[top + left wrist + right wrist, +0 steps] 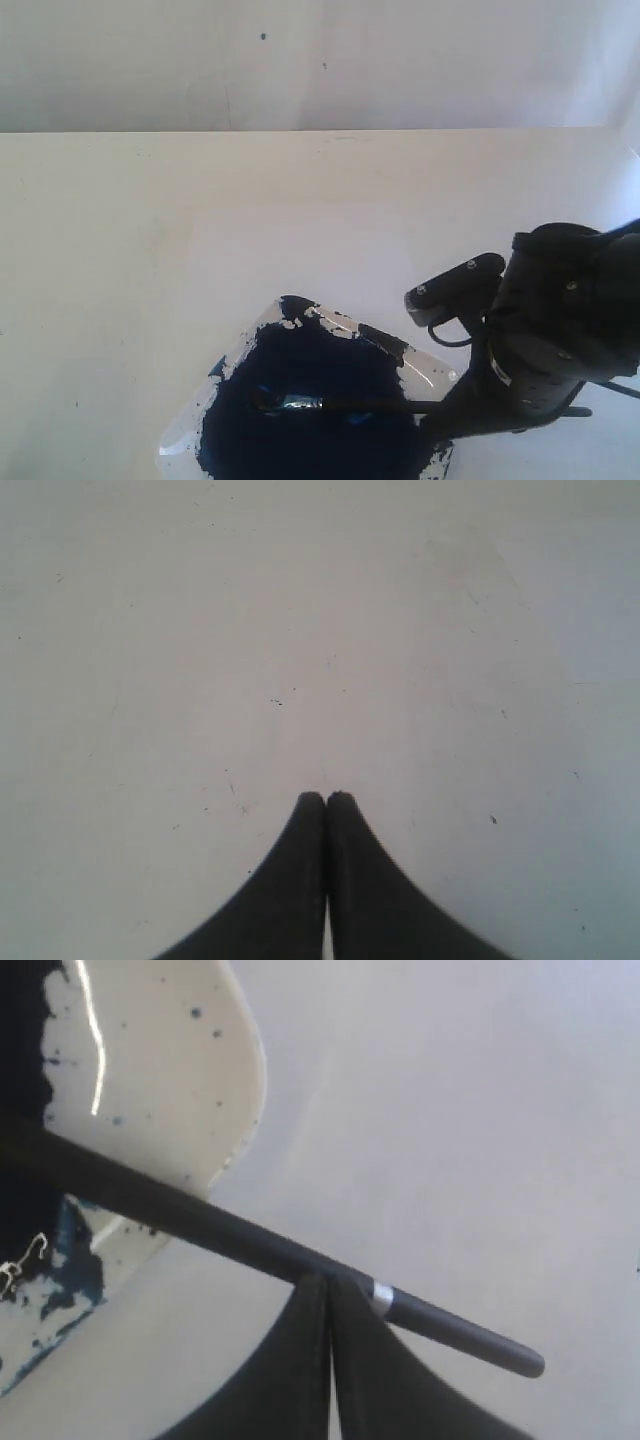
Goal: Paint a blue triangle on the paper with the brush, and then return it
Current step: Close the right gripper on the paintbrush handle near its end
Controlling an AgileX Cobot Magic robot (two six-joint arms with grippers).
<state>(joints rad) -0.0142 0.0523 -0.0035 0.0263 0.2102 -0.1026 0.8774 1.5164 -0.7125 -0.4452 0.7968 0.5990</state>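
Note:
The black-handled brush (365, 405) lies low across the clear paint tray (428, 368), its tip in the dark blue pool (310, 380). My right gripper (432, 410) is shut and empty by the handle at the tray's right edge. The right wrist view shows the fingers (330, 1278) closed by the brush (200, 1218) just beside a silver band (382, 1298). A faintly paler patch behind the tray looks like the paper (390, 250); its edges are barely visible. The blue triangle is out of view. My left gripper (326, 796) is shut and empty over a plain pale surface.
The tray sits at the near edge of the cream tabletop (120, 250), with paint smeared over its rim (170, 1060). A pale wall (300, 60) rises behind the table. The right arm's black wrist (570, 310) hangs over the near right corner.

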